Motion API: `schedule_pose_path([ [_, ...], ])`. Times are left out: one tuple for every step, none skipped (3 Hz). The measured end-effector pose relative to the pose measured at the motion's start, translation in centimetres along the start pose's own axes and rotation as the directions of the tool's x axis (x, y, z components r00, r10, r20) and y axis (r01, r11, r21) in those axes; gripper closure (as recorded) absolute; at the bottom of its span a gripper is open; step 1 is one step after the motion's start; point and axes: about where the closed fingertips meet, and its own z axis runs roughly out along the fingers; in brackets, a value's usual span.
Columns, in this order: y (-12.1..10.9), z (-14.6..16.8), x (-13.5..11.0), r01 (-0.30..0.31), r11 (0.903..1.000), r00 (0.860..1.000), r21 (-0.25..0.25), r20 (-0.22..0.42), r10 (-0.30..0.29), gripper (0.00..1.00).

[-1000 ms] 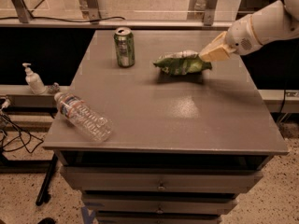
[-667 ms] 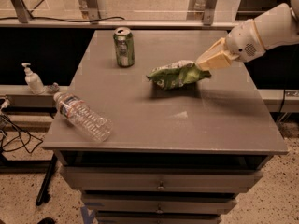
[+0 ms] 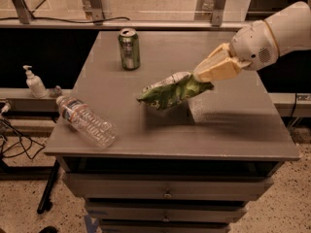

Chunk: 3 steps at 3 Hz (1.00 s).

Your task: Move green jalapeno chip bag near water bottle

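The green jalapeno chip bag (image 3: 171, 91) hangs tilted above the middle of the grey table (image 3: 233, 125), casting a shadow under it. My gripper (image 3: 203, 76) comes in from the right and is shut on the bag's right end. The water bottle (image 3: 86, 122) lies on its side at the table's front left corner, cap toward the left edge. The bag is well to the right of the bottle, with bare table between them.
A green soda can (image 3: 129, 48) stands upright at the back left of the table. A small white pump bottle (image 3: 35, 83) stands on a lower ledge off the left side. Drawers run below the table's front edge.
My gripper has lifted the chip bag off the table and carried it left and toward the front, closer to the water bottle. Bottle and can have not moved.
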Motion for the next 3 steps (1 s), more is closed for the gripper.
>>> schedule_pose_path([
  [3.0,1.6,-1.1,0.007,0.997,1.0,-0.077,0.027,-0.005,1.0],
  [4.9,3.8,-1.3,0.01,0.9929,0.999,-0.119,0.038,-0.006,1.0],
  [5.8,5.9,-0.8,0.021,0.9912,0.999,-0.131,0.047,-0.015,1.0],
])
